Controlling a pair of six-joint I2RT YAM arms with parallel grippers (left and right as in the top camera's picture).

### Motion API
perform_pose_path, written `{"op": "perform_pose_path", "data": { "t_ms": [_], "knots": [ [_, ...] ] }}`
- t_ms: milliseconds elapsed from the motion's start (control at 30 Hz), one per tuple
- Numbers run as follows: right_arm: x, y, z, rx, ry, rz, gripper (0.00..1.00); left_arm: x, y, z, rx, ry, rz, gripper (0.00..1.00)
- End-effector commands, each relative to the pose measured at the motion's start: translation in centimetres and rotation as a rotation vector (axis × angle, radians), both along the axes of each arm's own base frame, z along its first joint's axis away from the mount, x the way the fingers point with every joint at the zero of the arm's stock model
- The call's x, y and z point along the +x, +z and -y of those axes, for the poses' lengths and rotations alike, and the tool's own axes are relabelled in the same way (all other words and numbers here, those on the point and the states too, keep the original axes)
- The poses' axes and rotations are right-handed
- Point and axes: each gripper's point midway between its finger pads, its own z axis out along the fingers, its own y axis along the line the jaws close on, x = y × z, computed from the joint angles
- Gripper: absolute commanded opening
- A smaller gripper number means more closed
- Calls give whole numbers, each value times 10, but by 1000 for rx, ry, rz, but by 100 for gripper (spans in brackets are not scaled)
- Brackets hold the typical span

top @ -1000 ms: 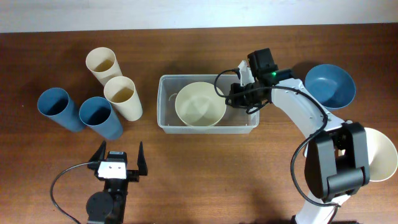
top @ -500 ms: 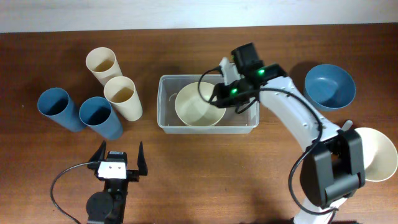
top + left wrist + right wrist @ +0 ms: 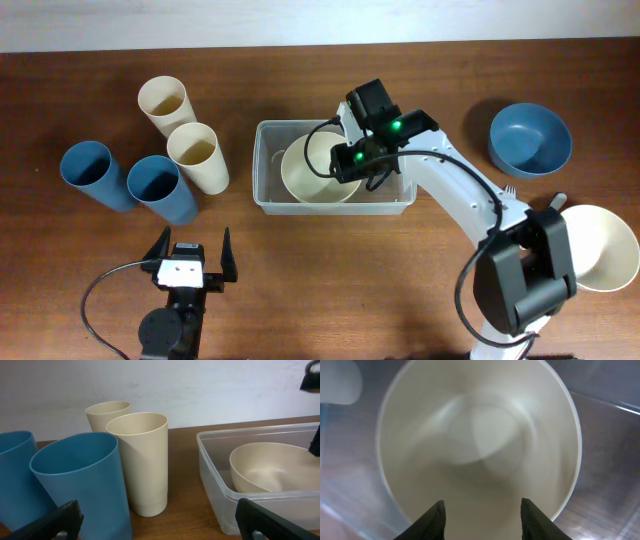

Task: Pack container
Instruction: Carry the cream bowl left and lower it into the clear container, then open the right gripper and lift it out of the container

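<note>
One cream bowl (image 3: 318, 178) packed in container (image 3: 262, 160). Left out on table (image 3: 330, 290): blue bowl (image 3: 530, 138), second cream bowl (image 3: 608, 248), four cups (image 3: 198, 157). Right pincer (image 3: 482, 510) released, empty, over the packed bowl. Left pincer (image 3: 192, 250) released, idle.

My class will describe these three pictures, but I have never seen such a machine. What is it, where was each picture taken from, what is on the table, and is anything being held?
Two robot arms work at a wooden table. The top view looks straight down; the other two pictures come from a camera on each arm's wrist. A clear container holds a cream bowl. The right hand hangs open above that bowl. The left hand rests open at the bottom of the top view. Neither appears to hold anything. Left of the container stand two blue cups and two cream cups. To its right sit a blue bowl and a second cream bowl.
</note>
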Motion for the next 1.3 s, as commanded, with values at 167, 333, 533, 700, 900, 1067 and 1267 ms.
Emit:
{"op": "perform_pose_path", "data": {
  "t_ms": [167,333,533,700,900,1067,1267],
  "knots": [
    [7,-26,6,-65,-21,-26,43,0,0,-2,12,7,4,100],
    [10,-28,9,-82,-27,-17,44,0,0,-2,12,7,4,99],
    [11,-31,21,-144,-58,-12,44,0,0,-2,12,7,4,100],
    [11,-32,25,-165,-65,-10,44,0,0,-2,12,7,4,100],
    [12,-33,32,-194,-77,-7,45,0,0,-2,12,7,4,99],
    [12,-34,43,-203,-100,-26,44,0,0,-2,12,7,4,100],
    [14,-35,57,-207,-128,-45,44,0,0,-2,12,7,4,100]
  ]
}}
